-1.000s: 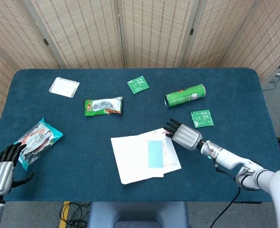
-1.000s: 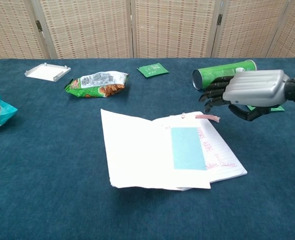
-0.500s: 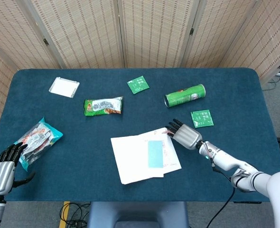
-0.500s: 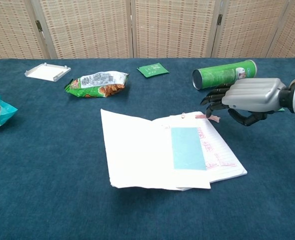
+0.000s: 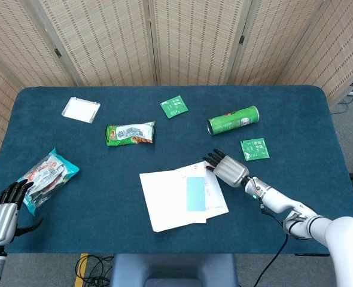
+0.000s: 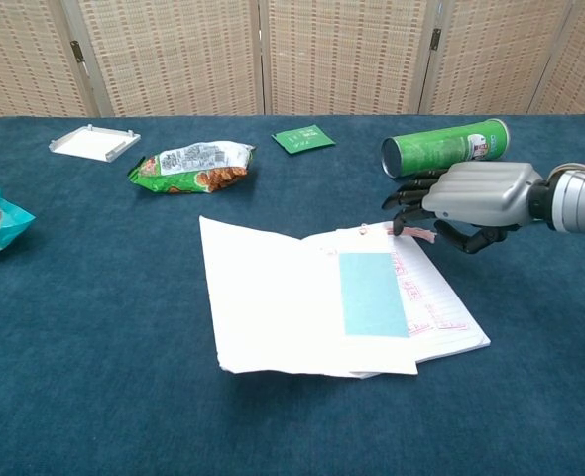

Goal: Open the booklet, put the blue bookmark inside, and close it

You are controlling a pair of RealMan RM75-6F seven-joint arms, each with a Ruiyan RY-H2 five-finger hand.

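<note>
The white booklet [image 5: 170, 197] lies open in the middle of the table, with its left leaf [image 6: 273, 297] spread out to the left. The blue bookmark [image 5: 195, 193] lies flat on the open page [image 6: 373, 294]. My right hand [image 5: 229, 168] hovers at the booklet's far right corner, palm down. Its dark fingertips [image 6: 404, 210] are bent down just above a small pink tab [image 6: 413, 233], and it holds nothing. At the table's near left corner my left hand [image 5: 2, 216] hovers empty with its fingers apart. It shows only in the head view.
A green can [image 5: 233, 120] lies on its side behind my right hand, with a green packet [image 5: 255, 149] to its right. Further back are another green packet [image 5: 174, 106], a green snack bag [image 5: 130, 133] and a white tray [image 5: 81, 109]. A teal snack bag [image 5: 48, 177] lies near my left hand.
My right hand has moved left and down towards the booklet's far right corner, bringing its fingertips to the pink tab. The booklet, bookmark and left hand have not moved.
</note>
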